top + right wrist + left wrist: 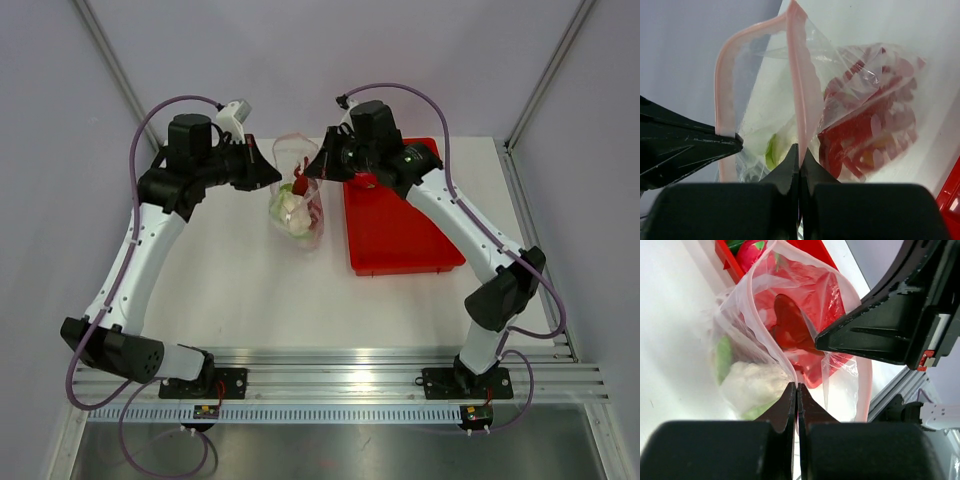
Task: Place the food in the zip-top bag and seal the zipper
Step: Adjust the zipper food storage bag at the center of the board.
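Note:
The clear zip-top bag (298, 212) hangs open between my two grippers above the table. My left gripper (277, 178) is shut on the bag's left rim; in the left wrist view its tips (797, 386) pinch the thin plastic. My right gripper (320, 166) is shut on the right rim; in the right wrist view its tips (800, 148) pinch the pink zipper (795, 75). The food is inside the bag: a white cauliflower-like piece (752, 385), a green bit (722, 357), dark-red chili peppers (865, 135). The zipper is apart and the mouth open.
A red tray (400, 225) lies on the table right of the bag, under my right arm. A pink dragon fruit (747, 251) lies in the tray's far end. Grey walls with metal posts stand behind and beside the table.

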Robot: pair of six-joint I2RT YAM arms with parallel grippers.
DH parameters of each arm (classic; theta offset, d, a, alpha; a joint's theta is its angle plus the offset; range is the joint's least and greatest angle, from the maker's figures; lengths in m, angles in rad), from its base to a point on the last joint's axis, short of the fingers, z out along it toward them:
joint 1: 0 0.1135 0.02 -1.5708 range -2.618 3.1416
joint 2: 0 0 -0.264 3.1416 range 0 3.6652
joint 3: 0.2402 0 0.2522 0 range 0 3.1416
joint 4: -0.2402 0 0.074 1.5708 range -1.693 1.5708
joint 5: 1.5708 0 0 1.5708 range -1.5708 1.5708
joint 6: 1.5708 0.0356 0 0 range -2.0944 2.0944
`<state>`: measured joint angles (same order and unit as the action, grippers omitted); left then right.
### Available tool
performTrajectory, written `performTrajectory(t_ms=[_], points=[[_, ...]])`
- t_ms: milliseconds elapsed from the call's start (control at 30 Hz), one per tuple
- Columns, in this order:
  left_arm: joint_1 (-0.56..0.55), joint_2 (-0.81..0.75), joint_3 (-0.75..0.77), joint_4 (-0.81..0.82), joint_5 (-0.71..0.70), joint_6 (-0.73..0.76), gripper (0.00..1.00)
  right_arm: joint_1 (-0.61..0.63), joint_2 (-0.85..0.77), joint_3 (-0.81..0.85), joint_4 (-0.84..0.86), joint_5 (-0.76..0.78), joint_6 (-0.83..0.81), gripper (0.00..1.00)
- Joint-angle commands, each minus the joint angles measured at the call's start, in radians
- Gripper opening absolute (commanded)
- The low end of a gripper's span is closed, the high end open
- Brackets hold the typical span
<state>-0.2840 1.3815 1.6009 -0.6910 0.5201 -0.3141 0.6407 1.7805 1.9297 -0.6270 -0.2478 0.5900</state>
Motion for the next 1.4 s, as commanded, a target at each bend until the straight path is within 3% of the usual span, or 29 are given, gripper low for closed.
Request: performTrajectory(t_ms=[0, 100, 233, 267, 300, 333, 367, 467, 900, 1033, 1133, 1367], points=[[-0.001, -0.064, 0.033, 0.033, -0.046, -0.078, 0.00, 0.014, 0.046, 0.070, -0.071, -0.021, -0.053, 0.00], [-0.003, -0.088, -0.038, 0.086, -0.031, -0.132, 0.00, 0.011, 0.075, 0.159, -0.112, -0.016, -0.099, 0.00], [-0.003, -0.082, -0.079, 0.059, -0.067, -0.114, 0.30, 0.010, 0.186, 0.291, -0.219, -0.077, -0.177, 0.00], [-0.003, -0.078, -0.079, 0.047, -0.074, -0.105, 0.45, 0.011, 0.203, 0.298, -0.230, -0.096, -0.186, 0.00], [-0.003, -0.076, -0.079, 0.029, -0.086, -0.092, 0.53, 0.010, 0.218, 0.301, -0.241, -0.111, -0.199, 0.00], [-0.003, -0.079, -0.079, 0.021, -0.118, -0.083, 0.56, 0.011, 0.241, 0.298, -0.243, -0.128, -0.200, 0.00], [-0.003, -0.081, -0.079, 0.012, -0.136, -0.074, 0.64, 0.011, 0.249, 0.293, -0.241, -0.143, -0.205, 0.00], [0.000, -0.090, -0.046, -0.047, -0.221, -0.037, 0.73, 0.011, 0.244, 0.262, -0.218, -0.169, -0.219, 0.00], [0.017, -0.120, 0.031, -0.124, -0.431, 0.009, 0.66, 0.011, 0.235, 0.261, -0.211, -0.208, -0.260, 0.00], [0.017, -0.101, 0.056, -0.136, -0.459, 0.033, 0.79, 0.011, 0.238, 0.275, -0.208, -0.228, -0.260, 0.00], [0.016, -0.073, 0.068, -0.157, -0.459, 0.046, 0.79, 0.013, 0.235, 0.279, -0.211, -0.228, -0.266, 0.00], [0.011, -0.003, 0.074, -0.151, -0.339, 0.046, 0.60, 0.013, 0.244, 0.299, -0.227, -0.226, -0.275, 0.00]])
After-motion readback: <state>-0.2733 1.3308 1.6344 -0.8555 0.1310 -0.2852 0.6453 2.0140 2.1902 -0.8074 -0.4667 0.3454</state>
